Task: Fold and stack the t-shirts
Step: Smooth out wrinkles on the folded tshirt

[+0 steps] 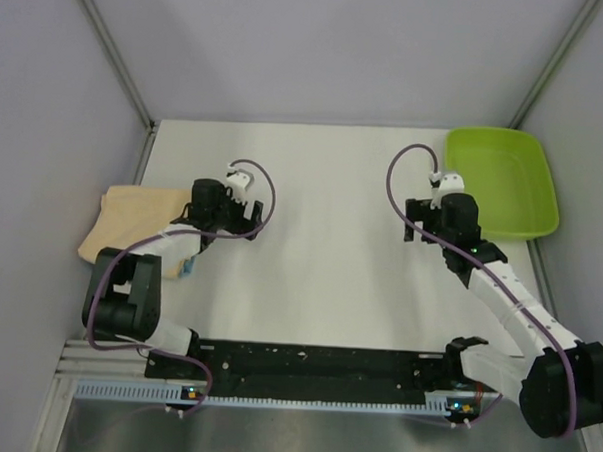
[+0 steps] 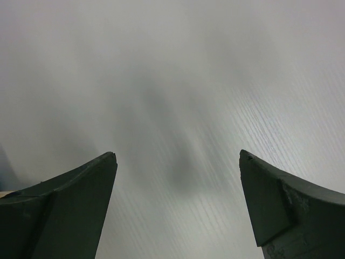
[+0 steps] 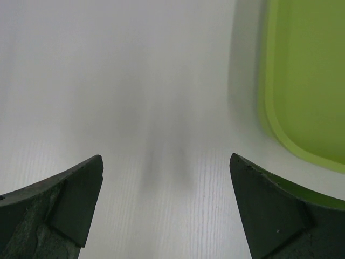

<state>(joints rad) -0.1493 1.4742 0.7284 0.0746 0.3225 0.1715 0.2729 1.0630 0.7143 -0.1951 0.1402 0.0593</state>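
Left gripper (image 2: 177, 154) and right gripper (image 3: 166, 156) both gape wide, holding nothing, above the table (image 1: 329, 282); the peach t-shirt (image 1: 132, 221) lies at the table's left edge, leftward of the nearer left gripper.

I see the peach-cream t-shirt (image 1: 132, 217) lying flat as a rough folded rectangle at the bench's (image 1: 319, 287) left edge, its right side hidden under the left arm (image 1: 161, 245). Of the blue t-shirt (image 1: 187, 269) I can see only a sliver beneath that arm, just beside the peach one's near corner.
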